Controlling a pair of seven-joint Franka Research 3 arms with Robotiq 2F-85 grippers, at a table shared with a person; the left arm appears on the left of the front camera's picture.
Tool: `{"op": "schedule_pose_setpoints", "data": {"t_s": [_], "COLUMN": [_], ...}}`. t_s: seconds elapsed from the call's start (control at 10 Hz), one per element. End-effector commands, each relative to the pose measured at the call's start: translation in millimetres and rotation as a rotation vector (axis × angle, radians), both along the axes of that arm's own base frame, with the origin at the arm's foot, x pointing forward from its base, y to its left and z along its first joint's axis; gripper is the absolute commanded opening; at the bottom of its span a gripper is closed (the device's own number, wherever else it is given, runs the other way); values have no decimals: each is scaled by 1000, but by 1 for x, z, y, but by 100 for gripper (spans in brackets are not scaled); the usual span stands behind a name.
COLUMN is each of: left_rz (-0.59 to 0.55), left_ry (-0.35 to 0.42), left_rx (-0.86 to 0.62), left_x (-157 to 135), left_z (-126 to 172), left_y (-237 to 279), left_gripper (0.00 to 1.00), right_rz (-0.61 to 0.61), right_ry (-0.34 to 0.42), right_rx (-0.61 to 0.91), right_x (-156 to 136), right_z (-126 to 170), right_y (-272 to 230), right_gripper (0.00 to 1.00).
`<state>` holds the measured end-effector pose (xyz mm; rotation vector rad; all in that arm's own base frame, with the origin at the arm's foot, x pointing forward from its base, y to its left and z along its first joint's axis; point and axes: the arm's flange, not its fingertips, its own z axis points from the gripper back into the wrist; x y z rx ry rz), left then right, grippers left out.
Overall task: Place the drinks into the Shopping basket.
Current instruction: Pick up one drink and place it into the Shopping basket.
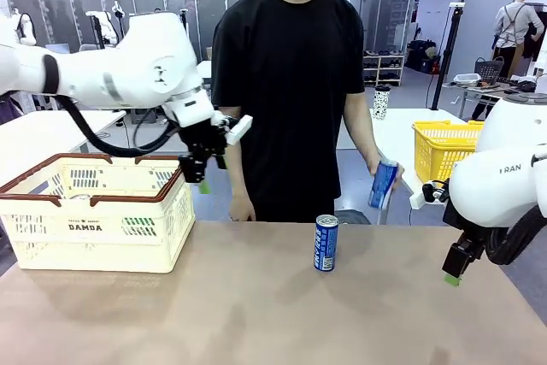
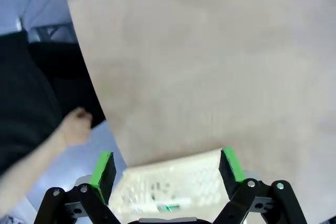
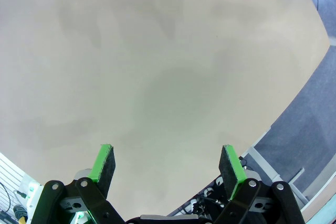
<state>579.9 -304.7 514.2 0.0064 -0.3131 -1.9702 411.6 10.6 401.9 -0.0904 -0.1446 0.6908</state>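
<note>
Looking across the table (image 1: 256, 314), the front view showed the Shopping basket (image 1: 51, 179) standing at the left. The left gripper (image 1: 203, 179) hung above its far right corner, its spread hard to judge from this side. A blue can (image 1: 326, 244) stood upright near the middle of the table, well apart from the basket. At the far side stood a person who held a second blue can (image 1: 383, 184), tilted, in a hand (image 1: 395, 179) off the table to the right. The person's other hand (image 1: 242, 208) hung at the far edge. The right gripper (image 1: 453, 273) hovered low at the right; its jaws could not be made out here. A yellow basket (image 1: 444, 150) sat on another table farther right.

The left wrist view settled what the front could not. The green pads (image 2: 103, 166) stood wide apart with nothing between them. Cream lattice of the basket lay just below, and a sliver of the standing can showed at the top edge.

The right wrist view likewise showed its fingers spread wide and empty over bare tabletop near the table's edge.
</note>
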Motion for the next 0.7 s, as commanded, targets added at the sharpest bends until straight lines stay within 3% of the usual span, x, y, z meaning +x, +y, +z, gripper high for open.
{"op": "schedule_pose_setpoints", "data": {"t_s": [0.0,0.3,0.6], "left_rz": [-101,-162,-182], "left_ry": [37,95,96], "left_rx": [-35,-36,-59], "left_x": [17,26,9], "left_z": [-1,-23,-15], "left_y": [-31,-61,-43], "left_gripper": [100,100,100], "right_rz": [-5,-5,-5], "right_ry": [1,1,1], "right_rx": [3,3,3], "right_x": [0,0,0], "right_z": [-1,-1,-1], "right_y": [1,1,1], "right_gripper": [100,100,100]}}
